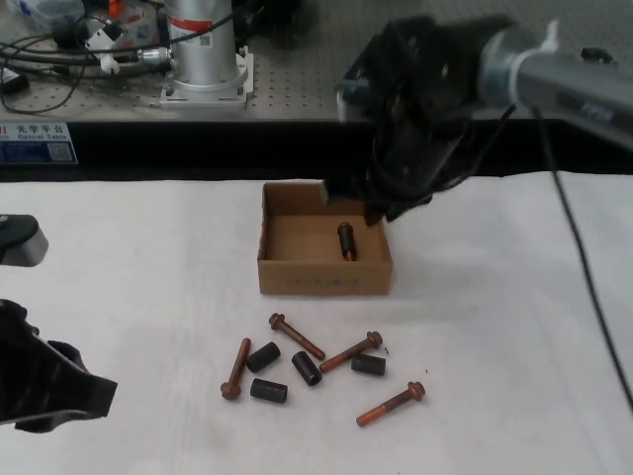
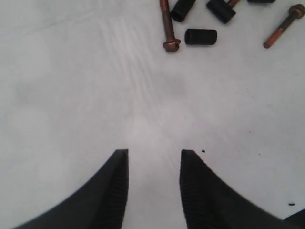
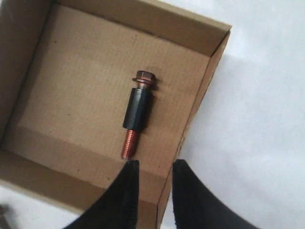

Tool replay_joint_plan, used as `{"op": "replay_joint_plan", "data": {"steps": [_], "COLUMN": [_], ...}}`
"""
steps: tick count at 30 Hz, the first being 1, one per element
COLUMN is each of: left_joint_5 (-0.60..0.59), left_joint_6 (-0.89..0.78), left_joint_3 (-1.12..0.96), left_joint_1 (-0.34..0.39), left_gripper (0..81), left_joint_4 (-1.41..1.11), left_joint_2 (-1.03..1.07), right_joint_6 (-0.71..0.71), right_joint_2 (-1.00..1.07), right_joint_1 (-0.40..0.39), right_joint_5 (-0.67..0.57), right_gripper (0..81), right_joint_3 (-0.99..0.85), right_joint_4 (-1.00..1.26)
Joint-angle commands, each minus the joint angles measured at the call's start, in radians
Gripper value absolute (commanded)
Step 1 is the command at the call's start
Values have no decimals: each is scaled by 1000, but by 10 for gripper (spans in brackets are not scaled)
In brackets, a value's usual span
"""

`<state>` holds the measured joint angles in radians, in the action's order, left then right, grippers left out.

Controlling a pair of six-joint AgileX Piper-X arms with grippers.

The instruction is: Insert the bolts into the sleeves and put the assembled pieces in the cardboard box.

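Assembled piece (image 3: 137, 109), seemingly flat, in box (image 3: 157, 24)

A sleeved bolt (image 3: 137, 112) lies in the cardboard box (image 3: 143, 19) near the parted tool (image 3: 156, 164).

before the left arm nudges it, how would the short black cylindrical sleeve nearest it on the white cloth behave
The short black cylindrical sleeve lies on its side, so a sideways push would probably roll it. It looks rigid, unlikely to squash. The wrinkled white cloth may slow the roll.
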<state>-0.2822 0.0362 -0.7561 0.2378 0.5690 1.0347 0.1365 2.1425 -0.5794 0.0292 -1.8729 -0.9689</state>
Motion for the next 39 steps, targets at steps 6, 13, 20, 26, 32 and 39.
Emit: {"op": "replay_joint_plan", "data": {"steps": [6,13,20,26,32,39], "left_joint_5": [-19,-14,47,52,53,122], "left_joint_6": [168,243,410,572,722,833], "left_joint_3": [-3,-3,-14,-99,-202,-344], "left_joint_1": [52,137,185,220,263,310], "left_gripper": [270,270,263,264,264,172], "left_joint_4": [-101,-131,-182,-180,-161,-64], "left_joint_2": [10,130,209,275,370,520], "right_joint_6": [-109,-145,-183,-202,-190,-172], "right_joint_2": [-148,-216,-285,-439,-663,-938], "right_joint_1": [7,7,7,7,7,7], "right_joint_5": [-46,-110,-106,-106,-106,-106], "right_gripper": [188,188,187,187,187,187], "right_joint_3": [-13,-13,67,306,556,763], "right_joint_4": [-139,-209,-242,-155,-20,19]}}
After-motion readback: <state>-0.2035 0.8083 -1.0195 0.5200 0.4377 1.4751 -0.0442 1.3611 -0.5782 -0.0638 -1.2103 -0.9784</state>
